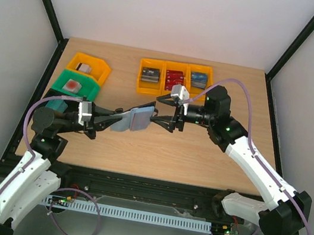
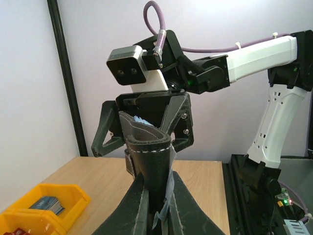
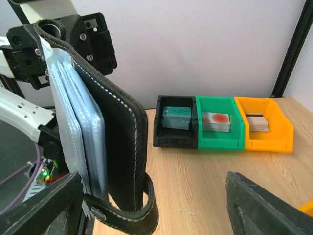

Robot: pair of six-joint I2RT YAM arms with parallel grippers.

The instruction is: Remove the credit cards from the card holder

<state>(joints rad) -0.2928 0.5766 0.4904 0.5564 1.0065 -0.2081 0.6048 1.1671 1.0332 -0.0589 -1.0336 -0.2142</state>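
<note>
Card holder (image 1: pixel 134 118): black leather, grey-blue pockets, held in mid-air between both arms. Left gripper (image 1: pixel 118 119) is clamped on one edge. Right gripper (image 1: pixel 158 110) has its jaws spread wide at the free edge, gripping nothing. Credit cards cannot be made out inside. Hazards: closing on leather rather than card; a pull dragging the holder from the left clamp.

Card holder (image 3: pixel 121 147): black, leather-like, matt fine grain, pale stitching along its edge. Inner pockets (image 3: pixel 80 132): smooth grey-blue plastic film, slightly glossy. Table (image 1: pixel 199 155): light wood-grain top, matt. Orange bin (image 3: pixel 266 142), far left corner: smooth moulded plastic, faint sheen.
</note>
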